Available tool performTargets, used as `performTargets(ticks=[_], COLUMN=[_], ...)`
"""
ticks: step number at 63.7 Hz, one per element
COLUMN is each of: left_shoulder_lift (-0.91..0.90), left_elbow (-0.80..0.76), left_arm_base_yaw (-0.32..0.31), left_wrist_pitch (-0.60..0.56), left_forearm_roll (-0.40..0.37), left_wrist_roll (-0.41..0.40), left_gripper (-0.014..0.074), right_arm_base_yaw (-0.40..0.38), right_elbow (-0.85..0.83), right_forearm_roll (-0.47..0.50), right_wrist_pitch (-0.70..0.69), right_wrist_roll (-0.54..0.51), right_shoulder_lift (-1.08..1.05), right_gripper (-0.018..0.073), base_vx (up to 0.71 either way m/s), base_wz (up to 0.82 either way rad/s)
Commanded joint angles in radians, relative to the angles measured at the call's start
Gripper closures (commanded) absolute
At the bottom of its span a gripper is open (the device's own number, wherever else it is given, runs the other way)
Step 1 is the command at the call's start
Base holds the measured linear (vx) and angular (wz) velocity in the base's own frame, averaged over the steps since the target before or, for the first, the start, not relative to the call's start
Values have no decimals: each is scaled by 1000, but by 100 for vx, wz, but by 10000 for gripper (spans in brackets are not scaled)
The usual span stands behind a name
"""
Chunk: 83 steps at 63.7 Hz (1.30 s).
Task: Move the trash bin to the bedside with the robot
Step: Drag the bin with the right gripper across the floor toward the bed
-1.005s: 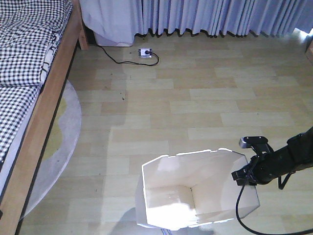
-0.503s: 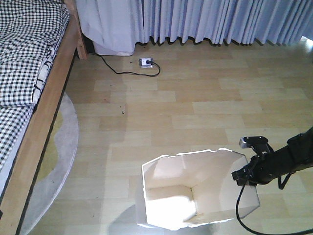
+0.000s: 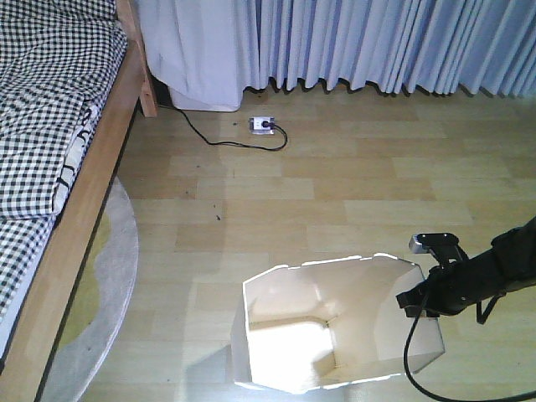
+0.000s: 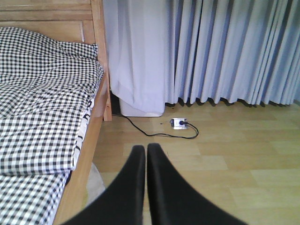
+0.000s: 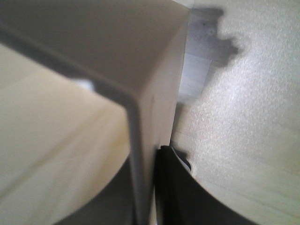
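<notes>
The white trash bin [image 3: 293,295] stands on the floor at the bottom middle of the front view, open and lit inside. My right gripper [image 3: 416,300] is shut on its right rim. In the right wrist view the thin bin wall [image 5: 154,84] sits pinched in the right gripper [image 5: 146,157], one black finger [image 5: 173,187] outside it. The bedside, a light wooden bed frame [image 3: 79,213] with checked bedding [image 3: 42,109], runs along the left, apart from the bin. My left gripper [image 4: 146,149] is shut and empty, pointing at the floor beside the bed frame [image 4: 89,140].
A white power strip [image 3: 263,124] with a black cable lies near the grey curtains [image 3: 377,42] at the back. A round pale rug [image 3: 109,276] lies partly under the bed. Wooden floor lies between the bin and the bed.
The bed, power strip and curtains have slid down in the front view, so the base has moved forward. The bin and right gripper hold the same place in the frame.
</notes>
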Motion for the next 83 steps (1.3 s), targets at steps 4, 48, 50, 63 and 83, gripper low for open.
performTargets(ticks=[4, 48, 50, 63, 83], left_shoulder_lift=[-14, -14, -14, -14, -14], left_elbow=[19, 19, 19, 19, 19], left_arm_base_yaw=[-3, -3, -3, -3, -3], left_wrist_pitch=[-69, -69, -69, -69, -69], left_forearm_roll=[-3, -3, -3, -3, -3], left_wrist_roll=[-4, -4, -4, -4, -4], left_gripper=[602, 602, 602, 602, 602], right_arm_base_yaw=[-2, -2, -2, -2, -2], right_elbow=[-5, -5, -5, -5, -5], right_forearm_roll=[29, 29, 29, 29, 29], right_wrist_pitch=[193, 193, 193, 193, 193], right_wrist_roll=[0, 0, 0, 0, 0], right_shoulder_lift=[-66, -66, -66, -66, -66], right_gripper=[564, 564, 564, 564, 564], base_vx=[23, 23, 22, 23, 21], base_wz=[6, 2, -1, -1, -1])
